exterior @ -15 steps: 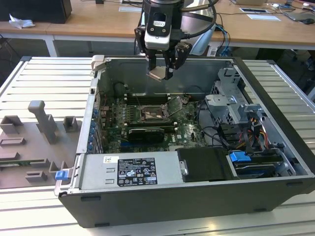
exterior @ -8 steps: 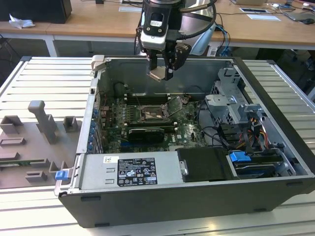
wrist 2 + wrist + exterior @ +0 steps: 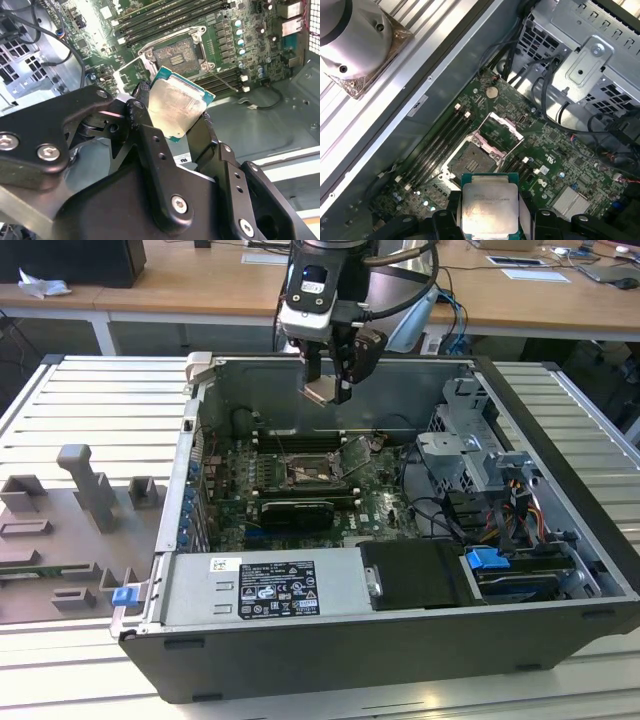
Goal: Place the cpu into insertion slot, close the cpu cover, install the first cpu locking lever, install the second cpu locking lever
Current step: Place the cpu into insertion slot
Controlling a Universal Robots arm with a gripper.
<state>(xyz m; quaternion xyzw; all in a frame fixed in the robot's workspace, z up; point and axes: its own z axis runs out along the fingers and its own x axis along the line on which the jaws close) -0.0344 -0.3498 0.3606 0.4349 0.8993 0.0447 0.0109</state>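
While the arm hangs over the open computer case (image 3: 300,660), which lies on a slatted metal desk (image 3: 90,400), the exterior view shows the pincer (image 3: 328,388) pinching the cpu (image 3: 321,391) well above the green motherboard (image 3: 385,502). Beneath it the insertion slot (image 3: 305,472) lies bare, and the cpu cover (image 3: 356,453) stands tilted up at the slot's edge toward the exterior view's right. In the second wrist view the black fingers (image 3: 150,135) clamp two opposite edges of the cpu (image 3: 175,105), whose pale metal face is turned to the camera with a green rim around it. Beyond it the insertion slot (image 3: 176,54) shows its exposed contacts, the cpu cover (image 3: 131,71) is swung back beside it, and long black memory slots (image 3: 165,22) run along its far side. In the first wrist view the cpu (image 3: 490,202) sits between the pincer's tips, apart from the insertion slot (image 3: 471,161), with the raised cpu cover (image 3: 501,131) just beyond the slot.
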